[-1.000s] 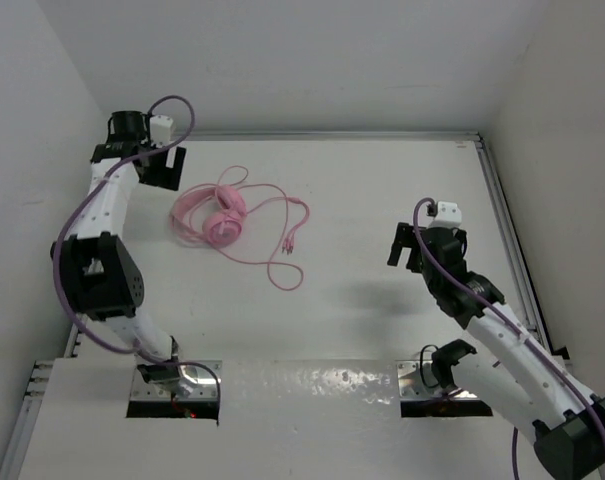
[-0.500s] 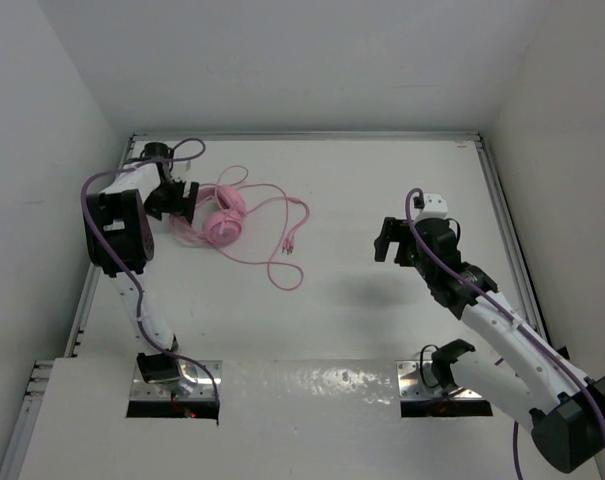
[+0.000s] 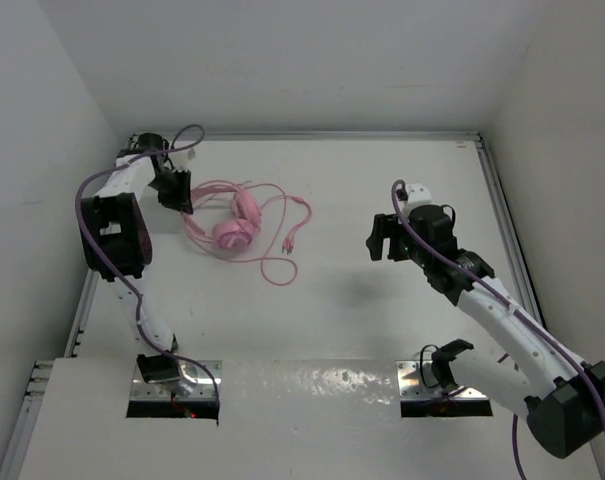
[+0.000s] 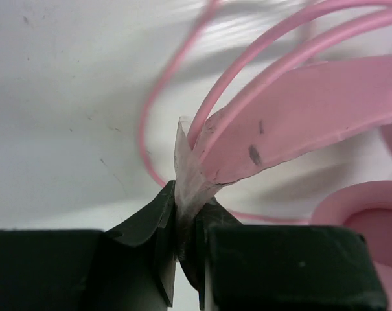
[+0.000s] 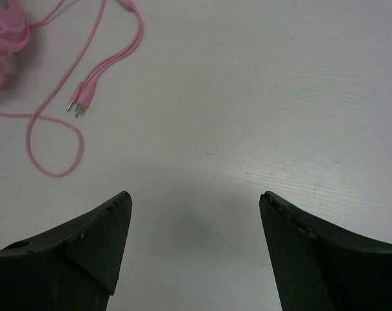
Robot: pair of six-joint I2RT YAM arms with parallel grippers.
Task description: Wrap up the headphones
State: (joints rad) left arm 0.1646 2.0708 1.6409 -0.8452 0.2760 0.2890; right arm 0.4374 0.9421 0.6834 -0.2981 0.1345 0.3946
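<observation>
White matte surface (image 3: 352, 320), faintly scuffed, boxed by plain white walls (image 3: 312, 60) on three sides, with a metal rail (image 3: 509, 235) along its right edge.

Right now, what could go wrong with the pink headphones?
1. The left fingers pinch only the thin edge of the headband, so the headphones might slip out if pulled.
2. The cord lies in loose loops on the table; it may tangle or drag its plugs along.
3. The right fingers are open and away from the cord, so nothing steadies it.
</observation>
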